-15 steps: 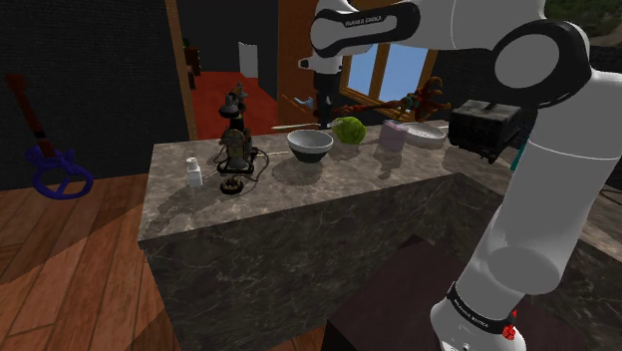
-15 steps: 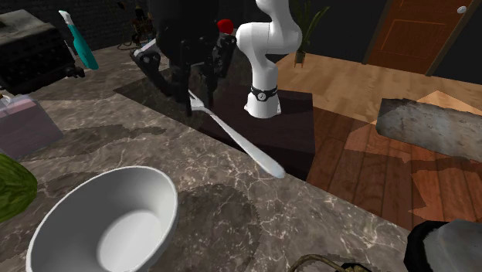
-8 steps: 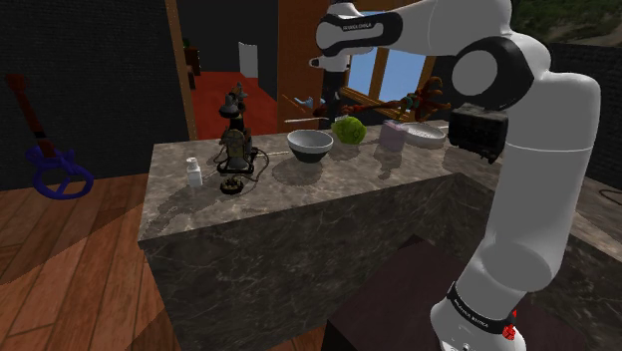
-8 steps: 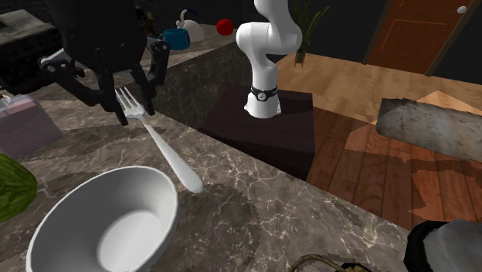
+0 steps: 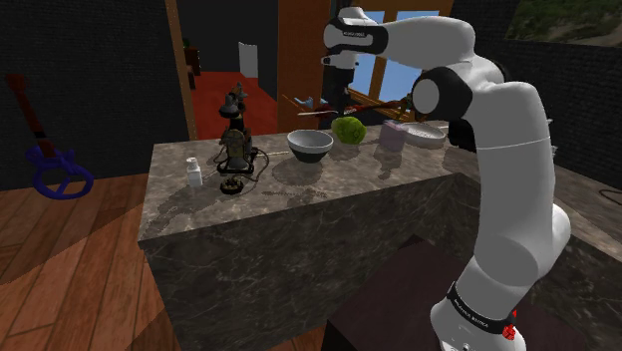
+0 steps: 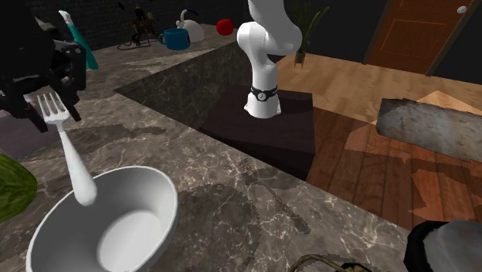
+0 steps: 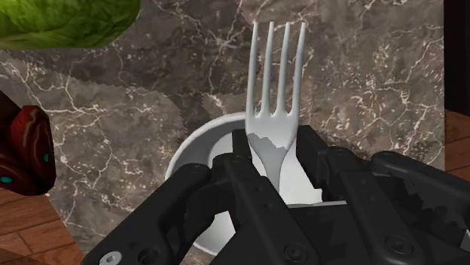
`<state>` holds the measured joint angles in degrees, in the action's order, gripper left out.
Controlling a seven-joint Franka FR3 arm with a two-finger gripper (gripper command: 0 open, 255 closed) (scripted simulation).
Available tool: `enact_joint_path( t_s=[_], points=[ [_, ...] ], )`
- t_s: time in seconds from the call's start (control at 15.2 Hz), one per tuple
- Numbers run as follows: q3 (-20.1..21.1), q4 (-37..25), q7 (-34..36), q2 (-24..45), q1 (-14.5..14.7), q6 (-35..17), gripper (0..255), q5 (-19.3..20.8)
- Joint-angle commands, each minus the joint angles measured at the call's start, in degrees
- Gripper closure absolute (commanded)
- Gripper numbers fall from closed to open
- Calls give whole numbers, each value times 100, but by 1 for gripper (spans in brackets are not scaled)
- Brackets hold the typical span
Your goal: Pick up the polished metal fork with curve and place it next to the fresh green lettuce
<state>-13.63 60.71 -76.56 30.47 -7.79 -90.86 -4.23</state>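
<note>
My gripper [image 6: 46,99] is shut on a pale metal fork [image 6: 68,154] just below its tines, and the curved handle hangs down over the rim of a white bowl [image 6: 108,224]. In the wrist view the fork [image 7: 275,105] sticks out between the black fingers [image 7: 239,150], tines pointing away, above the bowl [image 7: 197,154]. The green lettuce [image 7: 68,19] lies on the marble just beyond the bowl. In the shoulder view the gripper [image 5: 337,105] hangs above the counter between the bowl [image 5: 310,145] and the lettuce [image 5: 348,131].
A grey box [image 5: 394,137] and a white dish [image 5: 429,133] stand past the lettuce. A dark old telephone [image 5: 234,145] and a small white bottle [image 5: 193,173] occupy the marble counter's [image 5: 299,199] other end. A red-brown object [image 7: 26,150] stands beyond the counter's far edge.
The arm has swung across the counter with the fork held in it, leftward in the second exterior view. The fork's handle now hangs over the bowl's rim, close to the lettuce.
</note>
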Motion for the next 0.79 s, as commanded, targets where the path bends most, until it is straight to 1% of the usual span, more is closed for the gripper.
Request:
enact_joint_path(
  t_s=[0.0,0.07,0.33,0.73],
  points=[
    [-9,-999,-197,597,-294,395,255,-127],
    [7,-1889,-285,1116,-519,758,255,-218],
    [-2,-1031,-293,806,-411,215,255,-163],
    [-15,-195,-298,592,-313,-401,255,-131]
  ],
)
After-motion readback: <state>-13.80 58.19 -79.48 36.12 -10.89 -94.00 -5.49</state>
